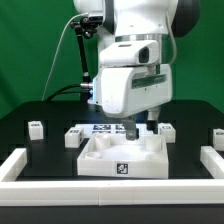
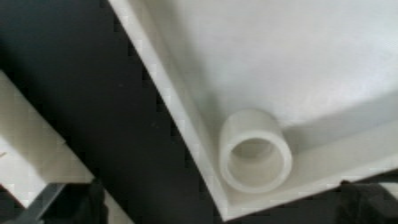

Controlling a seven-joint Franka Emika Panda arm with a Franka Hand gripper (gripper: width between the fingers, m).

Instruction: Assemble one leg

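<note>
white front rail (image 1: 12, 168), tray (image 1: 120, 160) behind it, gripper (image 1: 136, 125) low over tray — leg (image 1: 35, 127) apart

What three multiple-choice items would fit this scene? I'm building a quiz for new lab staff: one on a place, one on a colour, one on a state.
1. Where does the gripper hang?
A. Over the tray-like part's far side.
B. Over the leftmost leg.
C. Off the table.

2. What colour is the table?
A. White.
B. Black.
C. Green.

3. How is the leftmost leg?
A. In the gripper.
B. Loose on the table, apart from the tray-like part.
C. Fitted into the tray-like part.

Answers: 1 A, it reaches down at that part's far rim; 2 B, black shows around every part; 3 B, it stands alone at the exterior view's left.
</note>
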